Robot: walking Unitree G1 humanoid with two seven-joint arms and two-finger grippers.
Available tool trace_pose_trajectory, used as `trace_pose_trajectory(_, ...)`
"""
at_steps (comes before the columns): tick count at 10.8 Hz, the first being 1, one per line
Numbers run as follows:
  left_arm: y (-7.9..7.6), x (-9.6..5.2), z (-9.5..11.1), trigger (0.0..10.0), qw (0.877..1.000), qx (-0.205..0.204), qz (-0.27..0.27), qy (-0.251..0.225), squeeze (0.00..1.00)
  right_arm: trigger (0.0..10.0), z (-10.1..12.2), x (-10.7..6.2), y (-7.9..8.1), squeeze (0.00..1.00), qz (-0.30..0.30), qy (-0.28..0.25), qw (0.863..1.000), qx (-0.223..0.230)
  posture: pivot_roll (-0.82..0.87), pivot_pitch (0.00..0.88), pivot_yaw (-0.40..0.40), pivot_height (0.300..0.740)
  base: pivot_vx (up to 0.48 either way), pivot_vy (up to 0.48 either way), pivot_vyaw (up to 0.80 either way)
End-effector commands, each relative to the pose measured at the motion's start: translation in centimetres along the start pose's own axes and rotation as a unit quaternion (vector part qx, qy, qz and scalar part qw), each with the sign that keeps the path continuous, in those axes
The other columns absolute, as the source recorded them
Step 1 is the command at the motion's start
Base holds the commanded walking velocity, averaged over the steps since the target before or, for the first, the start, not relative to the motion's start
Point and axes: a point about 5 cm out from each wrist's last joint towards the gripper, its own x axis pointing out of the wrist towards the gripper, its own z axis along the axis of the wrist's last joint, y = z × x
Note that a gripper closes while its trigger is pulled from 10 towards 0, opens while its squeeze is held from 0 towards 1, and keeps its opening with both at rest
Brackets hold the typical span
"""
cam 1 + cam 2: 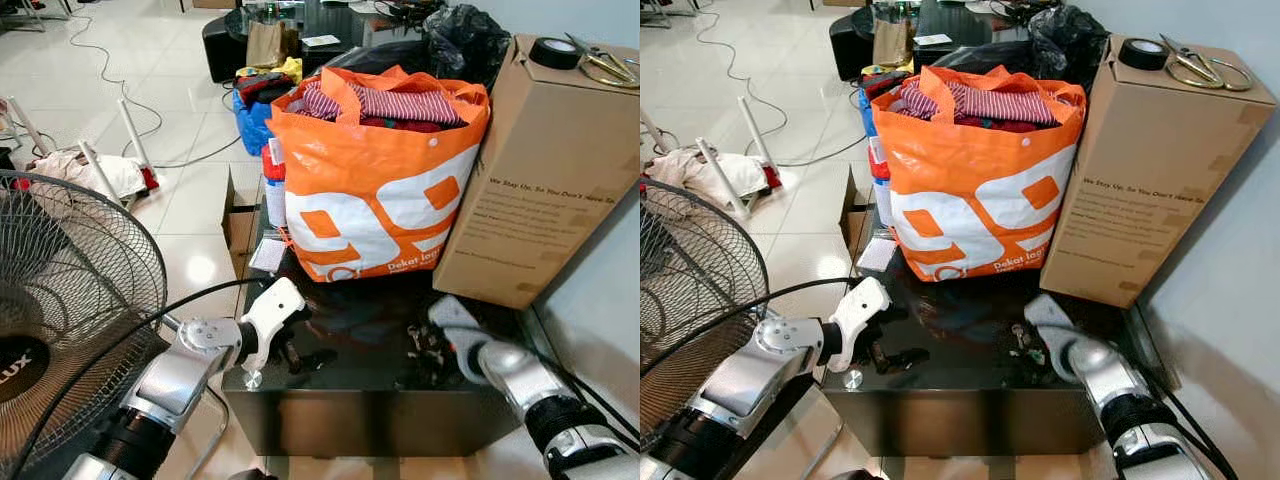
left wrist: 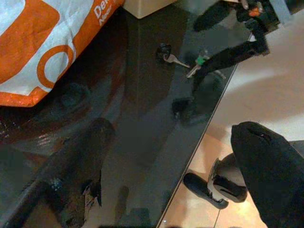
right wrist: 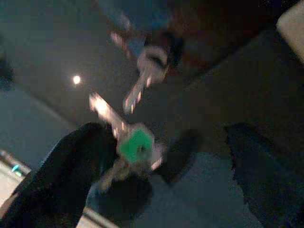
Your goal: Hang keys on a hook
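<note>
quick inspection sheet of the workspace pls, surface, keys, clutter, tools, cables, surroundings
surface: glossy black table, reflective top.
job's things: bunch of keys with a green tag lies on the table near its front edge; hook: nothing seen.
clutter: orange shopping bag stuffed with clothes; cardboard box beside it, with a tape roll and scissors on top.
tools: right tool open, low over the keys, fingers either side of the green tag; left tool open, at the table's front left edge.
cables: black cable over the left arm; cables on the floor.
surroundings: standing fan at left, white tiled floor, more bags behind.
</note>
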Motion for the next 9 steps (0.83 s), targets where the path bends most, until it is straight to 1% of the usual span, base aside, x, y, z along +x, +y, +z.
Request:
trace_pose_trajectory(1, 0.29, -0.08, 0.49, 10.0, 1.0, 0.013, -0.001, 0.001, 0.0, 1.3, 0.44, -0.06, -0.47, 0.0, -0.002, -0.003, 1.0, -0.008, -0.15, 0.0, -0.008, 0.74, 0.0, 0.0, 0.0)
trace_pose_trajectory(2, 0.19, -0.2, 0.57, 10.0, 1.0, 0.012, -0.003, -0.002, 0.0, 0.0, 0.27, -0.01, -0.48, 0.0, -0.001, -0.001, 1.0, -0.002, -0.14, 0.0, -0.01, 0.74, 0.0, 0.0, 0.0)
trace_pose_trajectory(4, 0.08, -0.54, 0.27, 10.0, 1.0, 0.013, -0.003, -0.001, 0.0, 0.0, 0.11, 0.12, -0.42, 0.0, 0.003, 0.002, 1.0, 0.005, -0.13, 0.0, -0.01, 0.74, 0.0, 0.0, 0.0)
trace_pose_trajectory(5, 0.03, -0.67, 0.15, 10.0, 1.0, 0.014, -0.005, 0.002, 0.0, 0.0, 0.03, 0.22, -0.34, 0.0, 0.004, 0.003, 1.0, 0.017, -0.13, 0.0, -0.008, 0.74, 0.0, 0.0, 0.0)
trace_pose_trajectory(9, -0.12, -0.8, 0.13, 10.0, 1.0, 0.019, -0.011, 0.005, 0.0, 0.0, -0.32, 0.35, -0.2, 0.0, 0.002, 0.01, 1.0, 0.024, -0.13, 0.0, -0.007, 0.74, 0.0, 0.0, 0.0)
